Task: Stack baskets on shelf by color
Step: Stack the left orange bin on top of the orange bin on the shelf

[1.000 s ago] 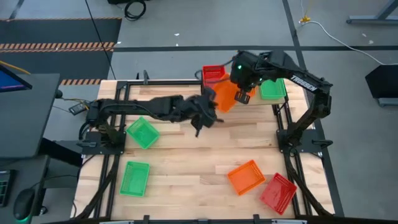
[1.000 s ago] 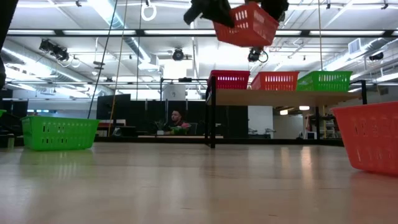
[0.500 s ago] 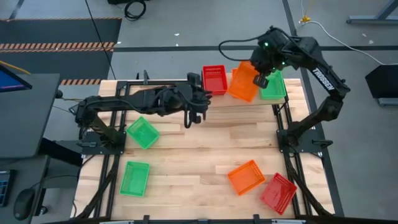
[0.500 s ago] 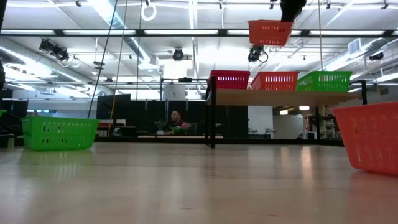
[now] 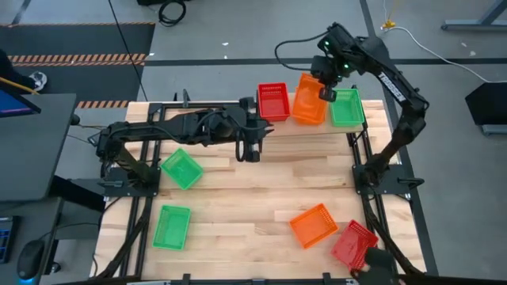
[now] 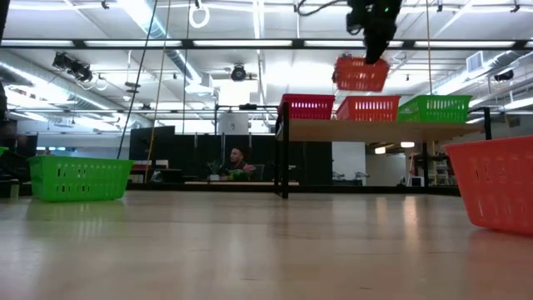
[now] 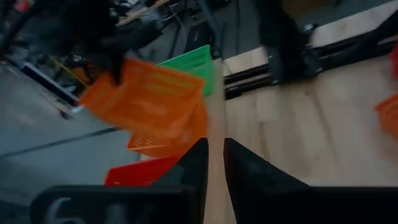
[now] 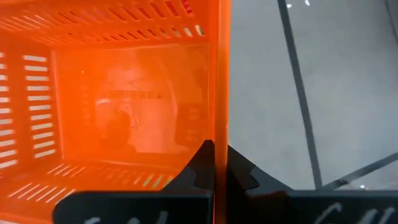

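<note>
Baskets number eight in the high view: three orange, three green, two red. One orange basket [image 5: 309, 98] hangs just above the shelf [image 6: 375, 129], pinched by its wall in the right gripper [image 5: 328, 93], over a second orange one [image 6: 367, 108] that sits between a red basket [image 5: 272, 101] and a green basket [image 5: 346, 108]. On the tabletop [image 5: 261, 198] lie two green baskets [image 5: 181, 169] [image 5: 171, 226] on the left and an orange [image 5: 313, 225] and a red one [image 5: 353, 244] on the right, while the left gripper [image 5: 248, 152] hangs empty near the shelf, its fingers [image 7: 198, 163] narrowly parted.
</note>
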Controlling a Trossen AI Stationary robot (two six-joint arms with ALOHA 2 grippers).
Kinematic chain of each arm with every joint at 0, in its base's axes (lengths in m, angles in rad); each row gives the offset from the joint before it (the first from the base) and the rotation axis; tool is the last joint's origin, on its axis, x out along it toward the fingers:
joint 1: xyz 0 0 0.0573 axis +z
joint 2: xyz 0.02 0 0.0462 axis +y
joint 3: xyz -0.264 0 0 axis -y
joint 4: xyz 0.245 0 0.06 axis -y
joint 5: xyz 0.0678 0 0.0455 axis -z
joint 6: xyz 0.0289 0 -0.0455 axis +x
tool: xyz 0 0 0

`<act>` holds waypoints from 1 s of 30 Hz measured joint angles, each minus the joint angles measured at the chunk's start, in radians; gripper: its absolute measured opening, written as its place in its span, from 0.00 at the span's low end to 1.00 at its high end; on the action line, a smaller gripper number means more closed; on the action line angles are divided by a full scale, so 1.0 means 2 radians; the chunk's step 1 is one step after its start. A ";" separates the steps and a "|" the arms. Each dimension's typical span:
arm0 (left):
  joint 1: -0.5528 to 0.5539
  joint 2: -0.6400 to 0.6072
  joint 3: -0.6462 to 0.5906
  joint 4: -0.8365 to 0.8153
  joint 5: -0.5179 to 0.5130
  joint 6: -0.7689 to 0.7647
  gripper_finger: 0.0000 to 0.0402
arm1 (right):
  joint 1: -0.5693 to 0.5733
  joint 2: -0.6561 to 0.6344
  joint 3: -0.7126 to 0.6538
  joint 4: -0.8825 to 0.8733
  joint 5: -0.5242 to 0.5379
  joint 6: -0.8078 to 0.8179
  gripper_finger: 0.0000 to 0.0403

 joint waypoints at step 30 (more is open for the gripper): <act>-0.015 0.040 -0.001 -0.014 0.067 -0.060 0.10 | -0.053 0.075 0.000 -0.007 -0.013 -0.078 0.31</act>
